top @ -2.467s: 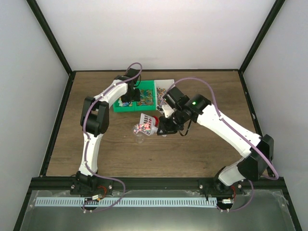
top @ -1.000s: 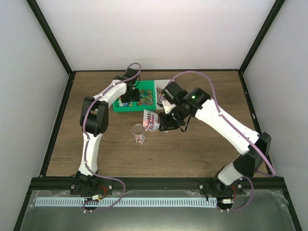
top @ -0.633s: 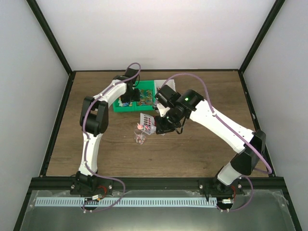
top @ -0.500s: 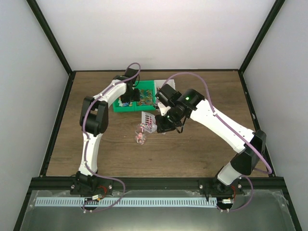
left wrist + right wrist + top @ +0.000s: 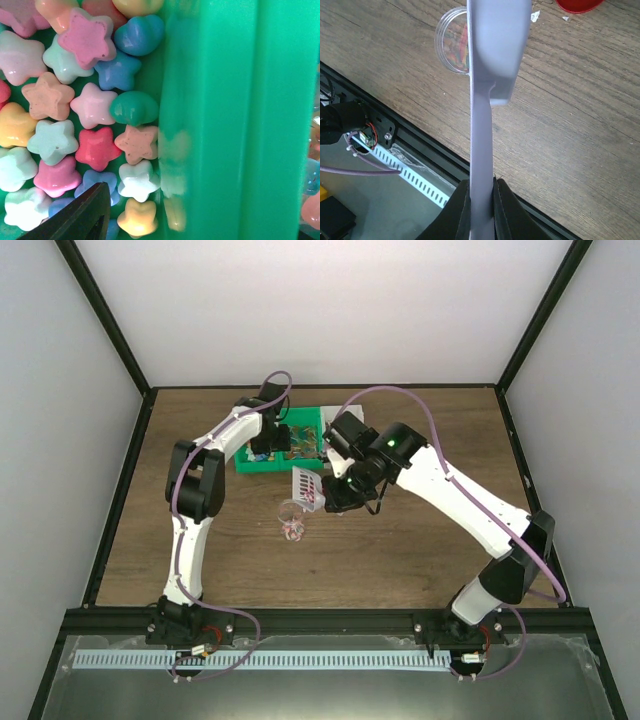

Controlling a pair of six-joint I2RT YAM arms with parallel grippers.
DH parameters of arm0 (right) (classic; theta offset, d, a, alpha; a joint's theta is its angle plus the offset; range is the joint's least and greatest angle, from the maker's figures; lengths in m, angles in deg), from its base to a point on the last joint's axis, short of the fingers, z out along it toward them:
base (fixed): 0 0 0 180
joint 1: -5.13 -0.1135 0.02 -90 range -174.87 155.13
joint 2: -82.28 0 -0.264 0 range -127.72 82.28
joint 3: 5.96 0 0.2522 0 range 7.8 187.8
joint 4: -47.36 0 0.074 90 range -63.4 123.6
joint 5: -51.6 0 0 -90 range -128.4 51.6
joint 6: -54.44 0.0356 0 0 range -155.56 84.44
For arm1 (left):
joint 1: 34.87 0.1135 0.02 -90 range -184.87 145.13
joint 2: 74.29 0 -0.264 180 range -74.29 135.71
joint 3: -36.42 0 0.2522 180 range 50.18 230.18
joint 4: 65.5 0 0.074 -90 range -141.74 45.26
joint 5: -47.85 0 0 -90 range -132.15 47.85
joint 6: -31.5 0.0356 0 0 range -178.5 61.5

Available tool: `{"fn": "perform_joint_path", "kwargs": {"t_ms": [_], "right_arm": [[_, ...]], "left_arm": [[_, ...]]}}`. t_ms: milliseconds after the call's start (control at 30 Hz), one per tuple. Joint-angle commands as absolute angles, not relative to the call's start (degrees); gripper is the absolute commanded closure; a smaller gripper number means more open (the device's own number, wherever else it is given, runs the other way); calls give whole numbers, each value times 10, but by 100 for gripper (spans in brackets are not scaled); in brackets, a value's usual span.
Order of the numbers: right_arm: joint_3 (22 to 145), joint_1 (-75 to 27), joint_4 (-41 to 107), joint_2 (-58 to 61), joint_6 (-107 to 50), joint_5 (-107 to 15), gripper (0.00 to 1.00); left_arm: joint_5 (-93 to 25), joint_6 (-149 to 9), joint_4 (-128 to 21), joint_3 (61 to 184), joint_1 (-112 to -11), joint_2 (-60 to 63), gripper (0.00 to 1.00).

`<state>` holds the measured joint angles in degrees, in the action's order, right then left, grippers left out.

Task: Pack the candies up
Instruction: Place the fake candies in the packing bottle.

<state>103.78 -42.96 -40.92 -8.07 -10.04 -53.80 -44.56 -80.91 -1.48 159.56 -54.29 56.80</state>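
Tilted scoop [image 5: 308, 488] over clear jar [image 5: 291, 522], centre frame.
Right gripper [image 5: 481, 192] clamps the scoop handle between 2 fingers; candies [image 5: 85, 110] fill the green bin [image 5: 215, 100], upper centre. Left gripper [image 5: 268, 444]: opening unclear.

One scoop [image 5: 497, 50], one clear jar [image 5: 451, 47], one green bin [image 5: 215, 120], one red lid [image 5: 577, 4], and many dozens of candies [image 5: 92, 105].

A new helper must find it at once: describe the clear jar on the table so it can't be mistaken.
Start at the green bin at the back of the wooden table. A little nearer the arms' bases, under the pale scoop held by the right gripper, stands a small round jar. It alone is see-through, with mixed-colour candies showing inside.
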Motion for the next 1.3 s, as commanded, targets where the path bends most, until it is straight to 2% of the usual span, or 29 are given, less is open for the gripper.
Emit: {"fn": "perform_joint_path", "kwargs": {"t_ms": [0, 100, 333, 467, 567, 700, 833, 1133, 1267], "right_arm": [[1042, -442, -412, -67, -106, -509, 99], [1045, -400, -411, -50, -115, -523, 99], [1029, -399, -411, -38, -123, -528, 99], [1022, -439, -412, -63, -116, -534, 99], [1030, -427, -411, -53, -119, -508, 99], [1027, -425, -409, -59, -115, -545, 99], [1023, -426, -411, -48, -119, -507, 99], [1023, -411, -409, -43, -118, -546, 99], [1017, -433, -409, -50, -112, -551, 99]], "left_arm": [[-449, -807, -10, 1594, -536, 578, 41], [-454, -806, -14, 1583, -535, 572, 41], [-456, -806, -12, 1587, -535, 575, 41], [-452, -806, -9, 1595, -535, 583, 41], [-458, -805, -8, 1595, -534, 580, 41], [-457, -805, -10, 1591, -533, 579, 41], [-454, -805, -8, 1597, -533, 583, 41], [-452, -806, -9, 1593, -533, 582, 41], [-453, -806, -10, 1594, -533, 582, 41]]}}
